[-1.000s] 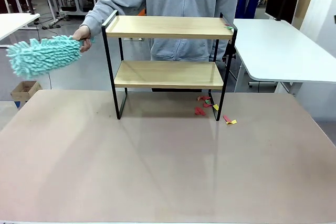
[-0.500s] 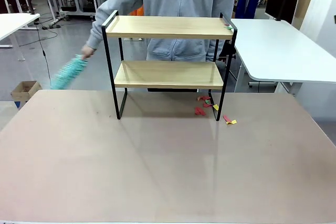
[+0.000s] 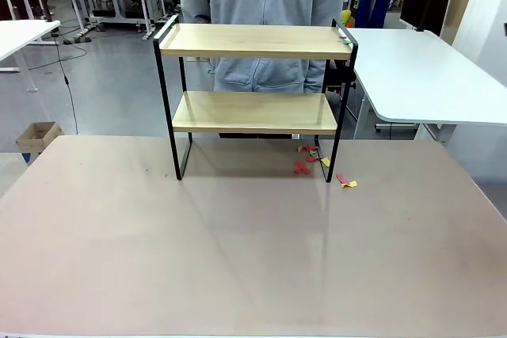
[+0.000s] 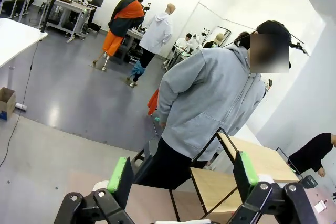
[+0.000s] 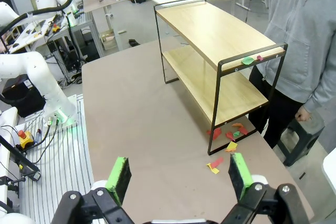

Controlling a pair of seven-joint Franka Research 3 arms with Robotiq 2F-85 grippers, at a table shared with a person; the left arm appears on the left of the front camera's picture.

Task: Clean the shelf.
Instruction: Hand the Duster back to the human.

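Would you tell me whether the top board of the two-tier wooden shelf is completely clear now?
Not quite: the top wooden board still carries small green and red scraps at one end rail.

The shelf (image 3: pixel 253 85) stands upright on the tan desk (image 3: pixel 238 259), far side. Red and yellow paper scraps (image 3: pixel 321 165) lie on the desk by its right legs, some scraps (image 5: pixel 251 60) on the top board's end.
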